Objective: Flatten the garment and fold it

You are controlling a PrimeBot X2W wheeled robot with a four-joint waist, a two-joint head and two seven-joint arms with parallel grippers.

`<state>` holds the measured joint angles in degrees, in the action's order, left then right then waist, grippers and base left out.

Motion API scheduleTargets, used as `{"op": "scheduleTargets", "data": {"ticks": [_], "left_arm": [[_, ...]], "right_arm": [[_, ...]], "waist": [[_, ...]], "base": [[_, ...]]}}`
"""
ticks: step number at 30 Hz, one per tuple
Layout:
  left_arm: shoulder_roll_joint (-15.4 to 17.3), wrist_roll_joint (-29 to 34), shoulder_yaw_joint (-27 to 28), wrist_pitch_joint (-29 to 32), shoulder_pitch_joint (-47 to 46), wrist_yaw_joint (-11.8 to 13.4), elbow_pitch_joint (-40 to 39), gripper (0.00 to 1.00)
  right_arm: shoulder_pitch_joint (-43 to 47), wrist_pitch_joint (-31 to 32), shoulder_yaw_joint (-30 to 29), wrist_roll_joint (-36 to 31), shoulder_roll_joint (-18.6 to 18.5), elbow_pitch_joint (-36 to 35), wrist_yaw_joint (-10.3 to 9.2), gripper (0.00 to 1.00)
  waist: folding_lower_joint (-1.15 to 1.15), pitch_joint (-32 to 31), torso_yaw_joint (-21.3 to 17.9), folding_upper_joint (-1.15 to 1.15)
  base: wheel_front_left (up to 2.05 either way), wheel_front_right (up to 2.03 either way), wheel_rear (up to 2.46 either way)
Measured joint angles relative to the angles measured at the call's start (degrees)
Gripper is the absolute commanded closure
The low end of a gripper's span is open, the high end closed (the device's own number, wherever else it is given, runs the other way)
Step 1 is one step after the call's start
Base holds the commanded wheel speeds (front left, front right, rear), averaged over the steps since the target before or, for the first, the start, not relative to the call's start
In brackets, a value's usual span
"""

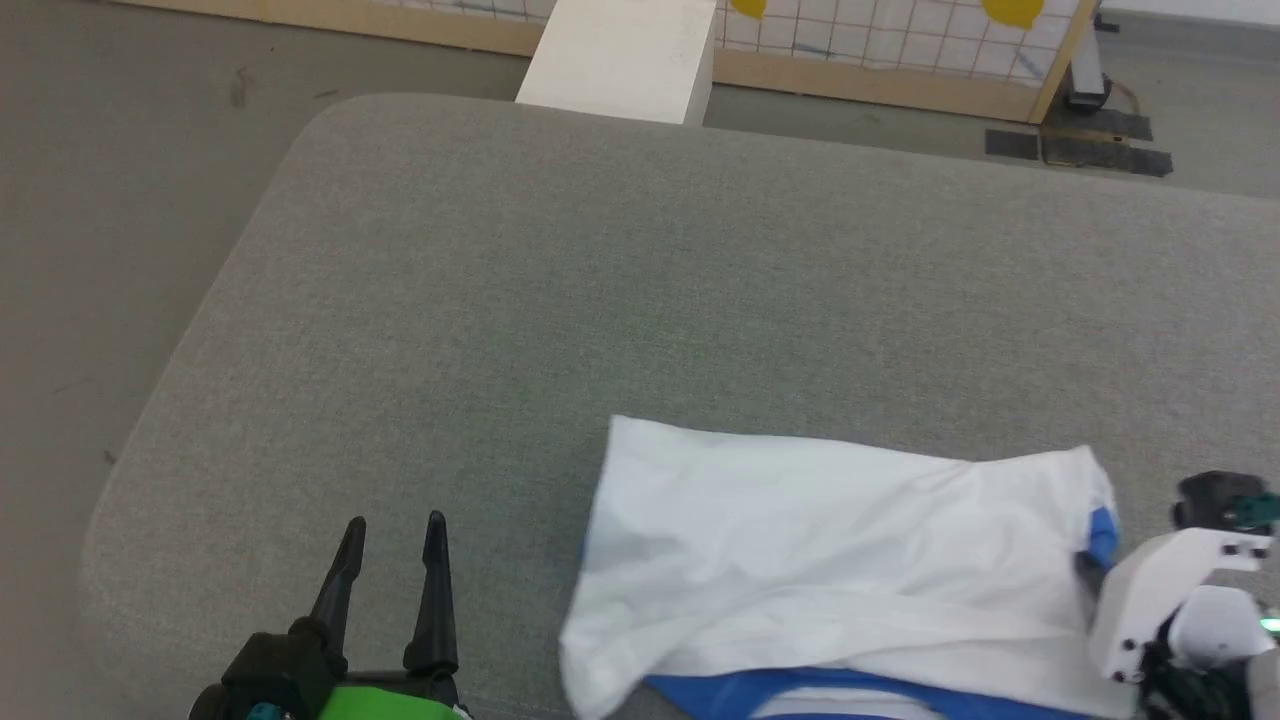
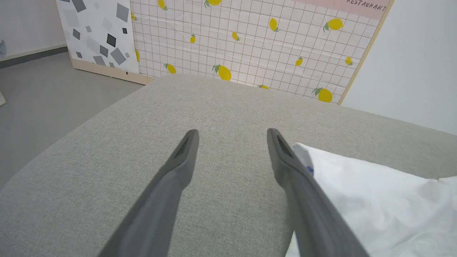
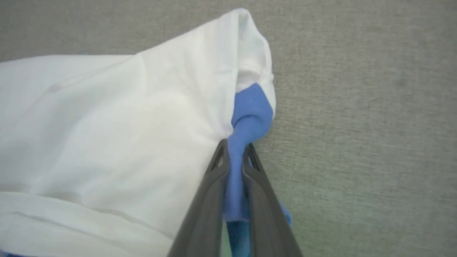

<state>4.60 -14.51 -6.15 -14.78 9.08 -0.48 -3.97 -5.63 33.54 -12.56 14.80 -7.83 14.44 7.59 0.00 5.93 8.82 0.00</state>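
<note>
So the garment [image 1: 840, 540] is lying folded over, fairly flat, on the near right part of the grey padded table [image 1: 600, 300]. It's mostly white side up, with a strip of blue peeking out along the near edge. The right gripper [image 3: 235, 142] has its fingers pressed together on a twisted bit of blue fabric at the shirt's right end, where the blue pokes out from under the white (the wrist view shows the cloth squeezed right between the tips). The left gripper [image 1: 395, 520] is spread wide with nothing between its fingers, over bare table just left of the shirt. In its wrist view a white corner sits right beside one finger, but I can't tell if they touch. Past the far edge of the table there's a lemon-print panel [image 2: 250, 43] and a white block [image 1: 620, 50].
</note>
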Motion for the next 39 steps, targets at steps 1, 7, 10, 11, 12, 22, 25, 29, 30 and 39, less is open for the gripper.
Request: {"op": "scheduleTargets", "data": {"ticks": [1, 7, 10, 11, 12, 22, 25, 29, 30, 39], "left_arm": [[-0.1, 0.0, 0.0, 0.0, 0.0, 0.0, 0.1, 0.0], [-0.4, 1.4, 0.3, 0.0, 0.0, -0.6, 0.4, 0.0], [-0.4, 2.0, 0.6, 0.0, 0.4, -0.6, 0.7, 0.0], [-0.4, 2.0, 0.7, 0.0, 0.4, -0.6, 0.8, 0.0], [-0.4, 2.3, 0.8, 0.0, 0.6, -0.7, 0.9, 0.0], [-0.2, 3.6, 0.9, 0.0, 1.8, -1.1, 1.1, 0.0], [-0.3, 4.1, 0.2, 0.0, 2.0, -1.4, 1.7, 0.0], [-0.5, 4.1, -0.5, 0.0, 2.0, -1.9, 2.1, 0.0], [-0.5, 4.1, -0.6, 0.0, 2.0, -1.9, 2.2, 0.0], [-0.8, 4.1, -1.4, 0.0, 1.4, -2.5, 3.1, 0.0]], "right_arm": [[-0.3, -0.4, -1.0, -0.4, -0.3, 0.2, 0.0, 1.0], [-0.5, -1.9, -9.5, -3.9, -3.4, 0.8, 0.0, 1.0], [-0.3, -2.4, -13.8, -5.7, -4.7, 0.8, 0.0, 1.0], [-0.2, -2.4, -14.7, -5.9, -4.8, 0.8, -0.01, 1.0], [-0.1, -2.4, -15.4, -6.1, -4.8, 0.7, -0.01, 1.0], [2.9, -2.1, -8.6, -1.7, -1.8, -6.8, -0.02, 1.0], [4.0, 1.5, 2.2, 3.7, -1.0, -15.0, -0.02, 1.0], [3.3, 4.0, 10.6, 6.8, -1.9, -18.1, -0.02, 1.0], [2.9, 4.4, 12.1, 7.0, -2.0, -18.4, -0.02, 1.0], [-2.3, 6.4, 19.5, 7.8, -1.1, -14.5, -0.02, 1.0]], "waist": [[0.0, -0.2, -0.2, 0.0], [0.0, -1.1, -0.9, 0.0], [0.0, -1.8, -1.1, 0.0], [0.0, -2.0, -1.2, 0.0], [0.0, -2.2, -1.3, 0.0], [0.0, -4.1, -3.4, 0.0], [0.0, -5.1, -4.3, 0.0], [0.0, -5.1, -3.2, 0.0], [0.0, -5.1, -2.8, 0.0], [0.0, -3.7, 0.3, 0.0]], "base": [[0.0, 0.0, 0.0], [0.0, 0.0, 0.0], [0.0, 0.0, 0.0], [0.0, 0.0, 0.0], [0.0, 0.0, 0.0], [0.0, 0.0, 0.0], [0.0, 0.0, 0.0], [0.0, 0.0, 0.0], [0.0, 0.0, 0.0], [0.0, 0.0, 0.0]]}}
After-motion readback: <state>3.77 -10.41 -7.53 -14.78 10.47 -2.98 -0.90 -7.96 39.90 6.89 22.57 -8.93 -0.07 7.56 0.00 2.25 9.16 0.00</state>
